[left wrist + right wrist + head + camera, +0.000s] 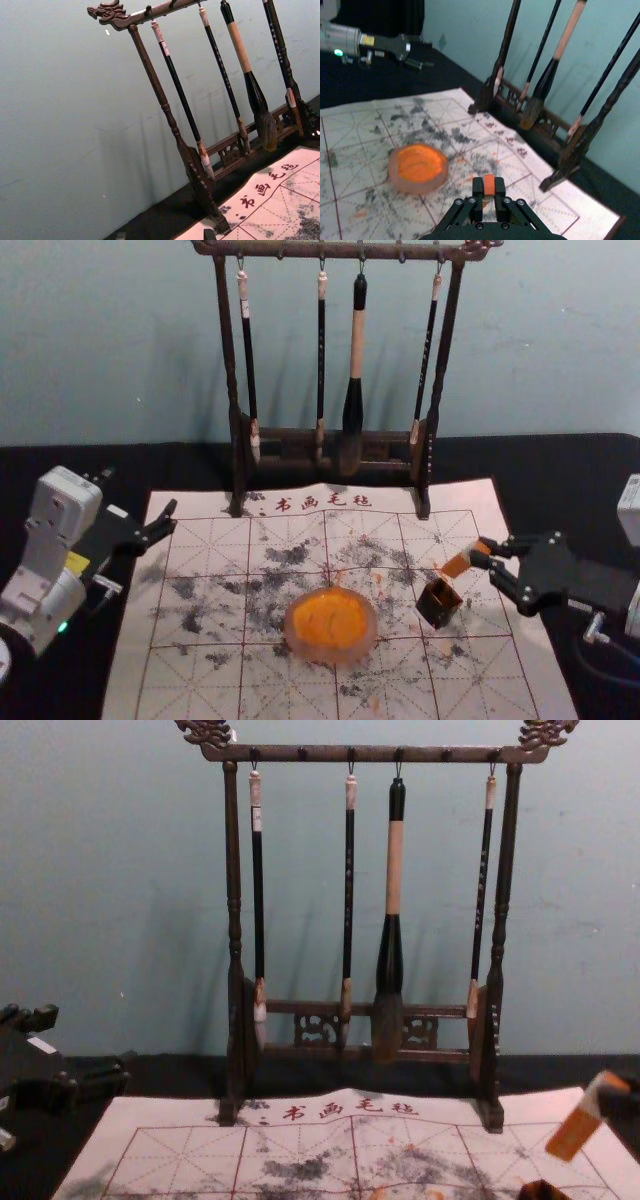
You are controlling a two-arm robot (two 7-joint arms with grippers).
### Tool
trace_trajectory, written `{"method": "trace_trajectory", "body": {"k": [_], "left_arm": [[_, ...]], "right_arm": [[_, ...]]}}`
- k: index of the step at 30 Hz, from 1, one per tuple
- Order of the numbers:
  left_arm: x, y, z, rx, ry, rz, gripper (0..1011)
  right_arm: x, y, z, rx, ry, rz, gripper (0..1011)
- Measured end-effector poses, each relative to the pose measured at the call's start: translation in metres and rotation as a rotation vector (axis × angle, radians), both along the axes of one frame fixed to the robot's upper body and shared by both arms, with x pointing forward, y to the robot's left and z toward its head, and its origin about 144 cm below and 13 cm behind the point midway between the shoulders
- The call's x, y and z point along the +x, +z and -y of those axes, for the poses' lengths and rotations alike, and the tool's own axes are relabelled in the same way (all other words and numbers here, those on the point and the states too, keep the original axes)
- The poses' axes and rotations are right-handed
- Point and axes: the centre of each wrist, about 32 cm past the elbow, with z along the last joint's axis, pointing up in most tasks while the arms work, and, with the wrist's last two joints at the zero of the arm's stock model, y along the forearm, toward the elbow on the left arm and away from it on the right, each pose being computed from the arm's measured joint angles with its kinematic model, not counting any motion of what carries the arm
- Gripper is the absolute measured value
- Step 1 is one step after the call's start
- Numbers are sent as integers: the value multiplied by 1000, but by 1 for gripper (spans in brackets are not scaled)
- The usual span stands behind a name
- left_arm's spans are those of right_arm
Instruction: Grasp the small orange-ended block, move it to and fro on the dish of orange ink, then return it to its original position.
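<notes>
Head view: block in right end effector.

A black-topped table carried a white mat with red grid lines and dark smudges. On the mat sat a round, translucent dish of orange ink and, to its right, a small, dark, square box. A dark carved wooden brush rack seemingly stood across the mat's far edge.
</notes>
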Motion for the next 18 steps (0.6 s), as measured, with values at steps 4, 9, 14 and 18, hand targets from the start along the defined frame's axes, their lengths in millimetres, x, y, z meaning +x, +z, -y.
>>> {"method": "trace_trajectory", "body": {"k": [4, 9, 14, 18], "left_arm": [[0, 0, 0, 0, 0, 0, 1001], [0, 0, 0, 0, 0, 0, 1001], [0, 0, 0, 0, 0, 0, 1001], [0, 0, 0, 0, 0, 0, 1001]], "right_arm": [[2, 6, -3, 14, 4, 24, 111], [9, 10, -12, 15, 22, 46, 111], [18, 8, -27, 4, 46, 40, 111], [23, 6, -40, -6, 65, 35, 111]]}}
